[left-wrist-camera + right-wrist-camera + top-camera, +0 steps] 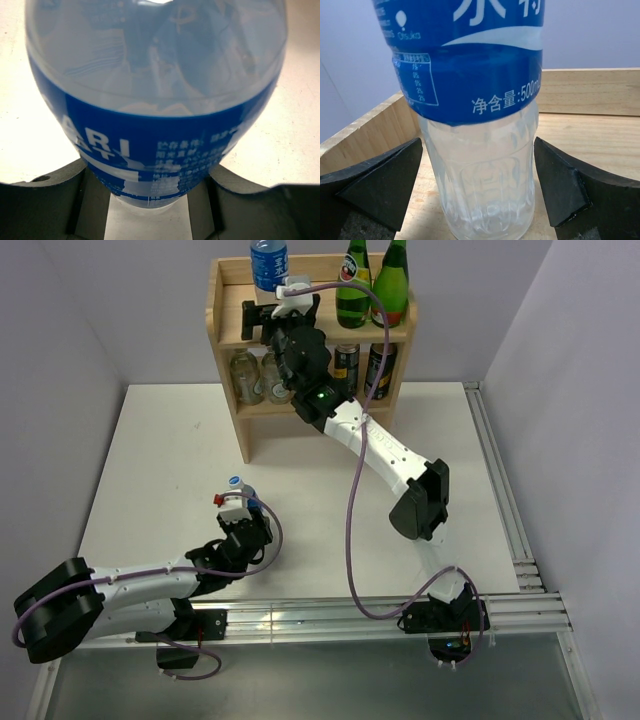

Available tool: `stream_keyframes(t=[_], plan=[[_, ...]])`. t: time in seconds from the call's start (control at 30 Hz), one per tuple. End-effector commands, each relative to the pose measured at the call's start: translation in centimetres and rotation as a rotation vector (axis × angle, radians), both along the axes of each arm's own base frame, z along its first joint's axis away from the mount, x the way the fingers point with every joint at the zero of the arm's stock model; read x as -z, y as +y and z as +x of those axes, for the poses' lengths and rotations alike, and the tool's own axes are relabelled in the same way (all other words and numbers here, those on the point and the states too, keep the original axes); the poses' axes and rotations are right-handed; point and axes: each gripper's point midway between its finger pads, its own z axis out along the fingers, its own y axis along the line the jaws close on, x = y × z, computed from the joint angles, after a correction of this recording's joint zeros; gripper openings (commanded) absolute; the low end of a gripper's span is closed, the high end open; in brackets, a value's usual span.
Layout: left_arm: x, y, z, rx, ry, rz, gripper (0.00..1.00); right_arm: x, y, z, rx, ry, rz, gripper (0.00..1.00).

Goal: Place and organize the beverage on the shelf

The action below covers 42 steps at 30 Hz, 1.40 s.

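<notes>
On the top board of the shelf [214, 320], toward its left end, found a blue-labelled bottle [268, 262] standing upright, well apart from the two green bottles [352, 285] at the right end. Saw the right fingers [380, 180] spread wide on either side of it, with daylight on both flanks and nothing gripped. Down on the surface [440, 440], near the arm bases, saw the left fingers [50, 200] part-closed on a second bottle [155, 150] with the same blue label, pressing against its sides. Resting on the surface or lifted just off it: could not tell from above. Noted clear bottles [247, 375] and dark cans [347, 360] lined up on the lower tier.

Judged the backing-out of the right arm the riskiest part. Feared a nudge from either finger through any sideways drift, enough to topple a tall, light bottle over the low rim or send it rolling toward the green pair. Feared also a snag from the purple cable [352, 490], looped close beside those green bottles. Expected trouble on the left too: a hold on smooth, curved plastic, apt to slip or swing on lifting. Reckoned the right arm, stretched across the shelf front, a likely collision for the left if not cleared away first.
</notes>
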Motion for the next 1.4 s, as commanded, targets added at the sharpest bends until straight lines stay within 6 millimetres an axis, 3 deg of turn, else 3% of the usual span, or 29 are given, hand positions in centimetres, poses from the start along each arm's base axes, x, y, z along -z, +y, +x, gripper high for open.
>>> stream_keyframes(t=[0.0, 0.37, 0.87, 0.9, 0.97, 1.07, 1.1, 1.13, 1.17, 1.2, 1.23, 1.3, 1.33, 1.37], plan=[[-3.8, -1.1, 1.2, -0.023, -0.107, -0.118, 0.00, 4.3, -0.9, 0.5, 0.081, 0.130, -0.039, 1.00], [-4.8, -0.9, 1.0, -0.020, -0.117, -0.142, 0.00, 5.8, -3.3, -1.4, 0.132, 0.174, -0.038, 1.00], [-6.9, -0.2, 0.9, -0.033, -0.127, -0.125, 0.00, 8.2, -5.2, -7.1, 0.135, 0.235, 0.002, 1.00], [-7.4, -0.2, 0.9, -0.032, -0.129, -0.119, 0.00, 9.5, -5.4, -7.5, 0.135, 0.258, -0.007, 1.00], [-9.6, -0.4, 1.0, -0.006, -0.146, -0.099, 0.00, 8.7, -6.2, -9.2, 0.142, 0.252, 0.027, 1.00], [-14.8, -1.1, 1.3, 0.046, -0.204, -0.078, 0.00, 9.8, -7.0, -11.9, 0.130, 0.280, 0.050, 1.00], [-15.2, -0.7, 1.2, 0.052, -0.185, -0.023, 0.00, 10.3, -8.2, -13.1, 0.142, 0.294, 0.074, 1.00], [-18.6, -1.0, 1.5, 0.060, -0.227, -0.023, 0.00, 10.8, -8.6, -13.8, 0.142, 0.304, 0.087, 1.00], [-19.9, -0.8, 1.7, 0.056, -0.237, -0.003, 0.00, 11.1, -8.7, -14.8, 0.125, 0.313, 0.101, 1.00], [-21.3, -0.7, 1.8, 0.058, -0.250, 0.009, 0.00, 13.1, -8.9, -15.6, 0.118, 0.344, 0.103, 1.00], [-23.9, -0.7, 2.0, 0.065, -0.279, 0.033, 0.00, 12.3, -10.2, -16.7, 0.119, 0.337, 0.143, 1.00], [-26.2, -0.7, 2.5, 0.057, -0.311, 0.058, 0.00, 13.6, -11.2, -18.8, 0.100, 0.368, 0.174, 1.00], [-28.9, -0.6, 2.6, 0.059, -0.353, 0.063, 0.00, 14.1, -11.9, -19.4, 0.119, 0.376, 0.183, 1.00], [-30.1, -0.4, 2.9, 0.050, -0.369, 0.074, 0.00, 14.8, -12.4, -20.3, 0.120, 0.393, 0.175, 1.00]])
